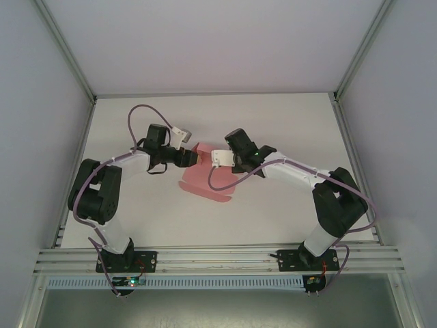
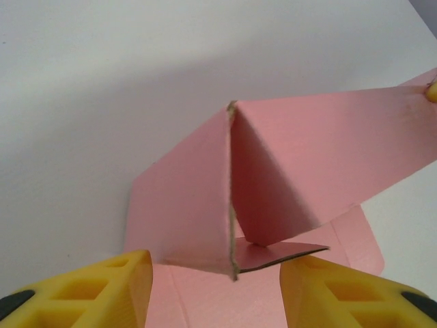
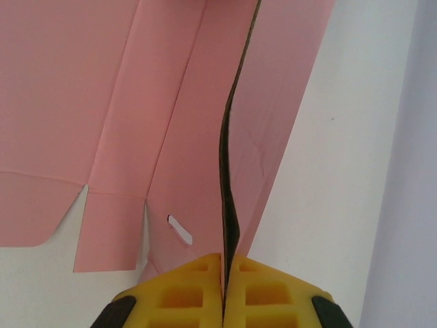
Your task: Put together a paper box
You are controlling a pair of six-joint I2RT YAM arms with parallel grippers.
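Paper box (image 1: 205, 181): pink die-cut sheet on the white counter (image 1: 287, 123), centre of the top view, between both tools. Lower part lies flat, upper panel is raised.
Right tool (image 3: 223, 273): jaws pressed together on the edge of a standing panel, bottom centre of its wrist view. A small slot (image 3: 179, 229) sits just left of the grip.
Left tool (image 2: 217, 283): jaws half-wide, yellow fingers (image 2: 102, 290) either side of an upright folded edge, not touching it.
Step (judged): creasing a side wall upright.
Method: right tool anchors. Left should close squarely on the crease, clear of the loose flap (image 2: 287, 253) below, and fold slowly.
Risk: thin card may buckle or slip.
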